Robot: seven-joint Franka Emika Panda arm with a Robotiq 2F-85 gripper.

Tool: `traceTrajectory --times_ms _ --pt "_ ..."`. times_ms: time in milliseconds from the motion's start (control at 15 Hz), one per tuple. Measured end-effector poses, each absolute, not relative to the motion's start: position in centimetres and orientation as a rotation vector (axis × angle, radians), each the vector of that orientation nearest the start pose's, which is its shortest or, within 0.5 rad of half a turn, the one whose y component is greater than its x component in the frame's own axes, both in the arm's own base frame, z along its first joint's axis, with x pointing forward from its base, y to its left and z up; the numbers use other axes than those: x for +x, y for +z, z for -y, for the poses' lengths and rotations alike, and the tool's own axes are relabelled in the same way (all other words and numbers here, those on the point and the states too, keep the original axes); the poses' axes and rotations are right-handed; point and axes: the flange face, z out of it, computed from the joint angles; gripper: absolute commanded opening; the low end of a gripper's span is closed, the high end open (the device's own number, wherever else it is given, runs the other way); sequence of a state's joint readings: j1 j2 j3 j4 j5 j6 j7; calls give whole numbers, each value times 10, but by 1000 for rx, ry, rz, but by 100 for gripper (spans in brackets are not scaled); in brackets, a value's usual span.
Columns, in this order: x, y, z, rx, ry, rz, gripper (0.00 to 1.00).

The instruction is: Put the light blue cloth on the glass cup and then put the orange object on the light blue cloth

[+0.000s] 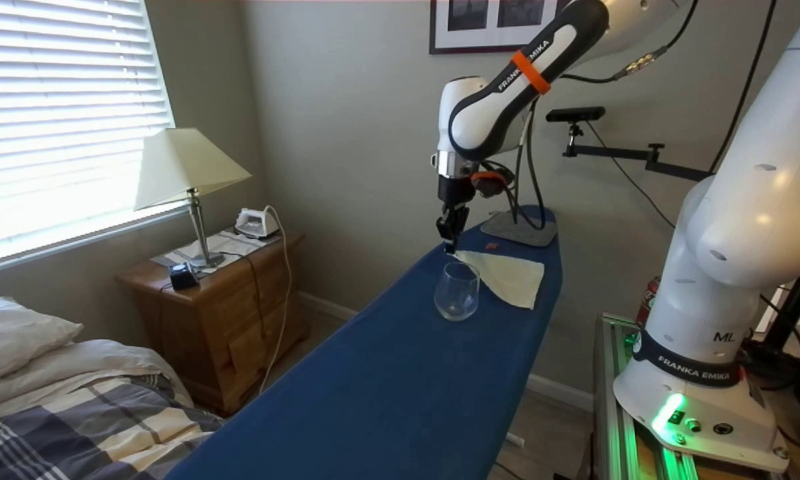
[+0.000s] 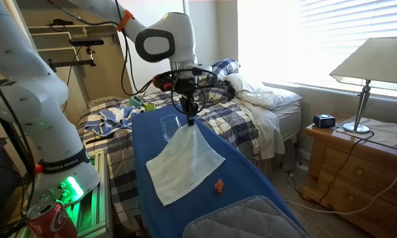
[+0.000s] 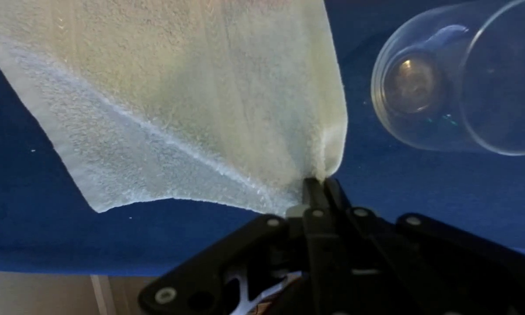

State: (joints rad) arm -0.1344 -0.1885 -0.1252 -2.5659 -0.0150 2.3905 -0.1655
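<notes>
In the wrist view, my gripper (image 3: 321, 180) was clamped on a corner of the light blue cloth (image 3: 179, 100), which spread from it toward ten o'clock over the dark blue ironing board (image 3: 442, 188); the glass cup (image 3: 442, 81) stood upright at two o'clock, just beside the cloth. In an exterior view, the orange object (image 2: 219, 186) was at five o'clock from my gripper, near the cloth.
</notes>
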Motion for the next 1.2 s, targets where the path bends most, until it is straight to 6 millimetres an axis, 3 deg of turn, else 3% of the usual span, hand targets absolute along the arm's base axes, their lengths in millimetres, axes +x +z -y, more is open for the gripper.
traceTrajectory --times_ms 267,800,1200 --pt "417 357 96 -3129 -77 -34 1" --pt "412 395 33 -3117 -150 170 1" --pt "400 410 -3 -3075 -97 243 1"
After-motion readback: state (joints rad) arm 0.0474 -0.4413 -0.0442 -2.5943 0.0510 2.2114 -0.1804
